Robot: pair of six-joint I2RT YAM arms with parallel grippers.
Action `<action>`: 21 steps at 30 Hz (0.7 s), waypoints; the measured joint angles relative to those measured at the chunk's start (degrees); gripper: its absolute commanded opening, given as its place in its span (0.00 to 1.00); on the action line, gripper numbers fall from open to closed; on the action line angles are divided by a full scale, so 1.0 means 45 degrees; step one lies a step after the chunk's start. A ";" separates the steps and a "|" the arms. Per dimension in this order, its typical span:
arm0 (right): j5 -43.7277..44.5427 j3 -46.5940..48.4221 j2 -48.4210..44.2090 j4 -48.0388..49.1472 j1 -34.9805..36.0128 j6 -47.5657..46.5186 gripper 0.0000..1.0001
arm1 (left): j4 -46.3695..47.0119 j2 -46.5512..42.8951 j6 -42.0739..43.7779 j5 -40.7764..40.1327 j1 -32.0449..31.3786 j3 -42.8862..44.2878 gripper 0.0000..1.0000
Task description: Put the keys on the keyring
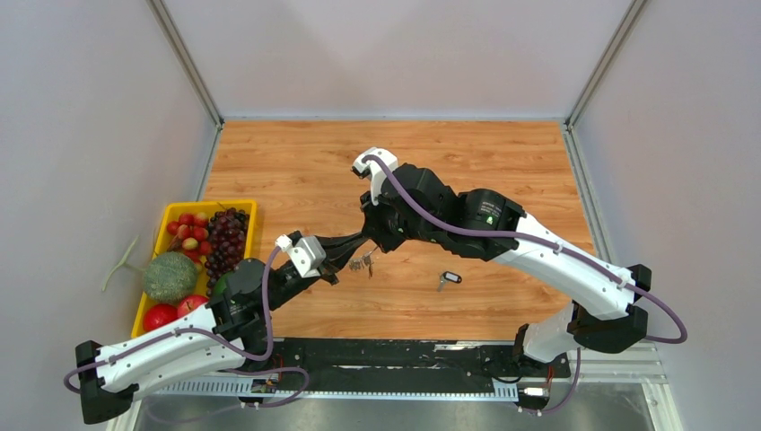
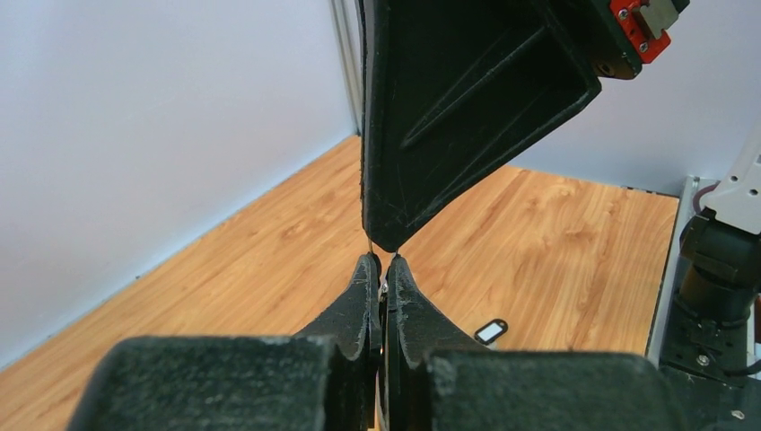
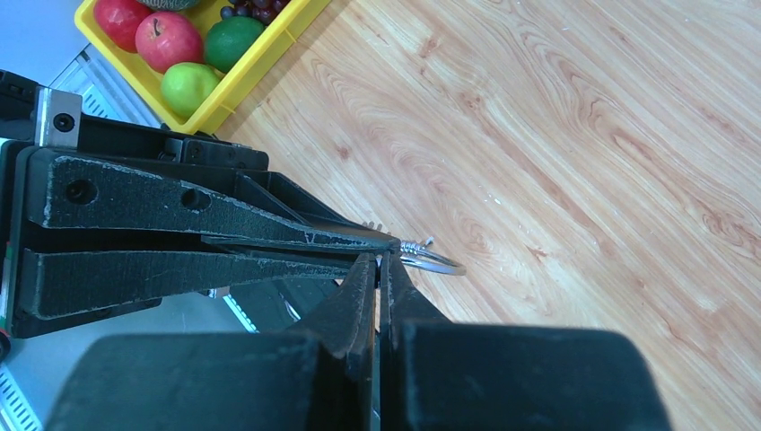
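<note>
The keyring (image 1: pixel 363 263) hangs above the table's middle, with small silver keys dangling from it. Its thin wire loop (image 3: pixel 435 262) sticks out past the fingertips in the right wrist view. My left gripper (image 1: pixel 356 250) reaches in from the left and is shut on the wire (image 2: pixel 381 262). My right gripper (image 1: pixel 370 241) comes from the right, tip to tip with the left one, and is shut (image 3: pixel 380 262) on the same ring. One black-headed key (image 1: pixel 450 278) lies flat on the wood to the right, also seen in the left wrist view (image 2: pixel 491 331).
A yellow tray (image 1: pixel 211 205) of fruit stands at the table's left edge, with grapes, apples and a green melon in it. Grey walls close in the wooden table on three sides.
</note>
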 measured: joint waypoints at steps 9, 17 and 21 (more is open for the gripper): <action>0.0005 -0.0005 0.0000 -0.0010 -0.0024 0.0000 0.00 | 0.0049 0.0121 -0.0024 -0.0015 0.0000 0.0000 0.00; 0.0019 -0.0005 0.0000 -0.0073 -0.0053 -0.0010 0.00 | 0.0053 0.0418 -0.0024 -0.0053 0.0000 0.0141 0.00; 0.0049 -0.0005 0.0000 -0.0102 -0.0083 -0.0010 0.00 | -0.0010 0.0602 -0.0034 -0.0126 0.0000 0.0257 0.00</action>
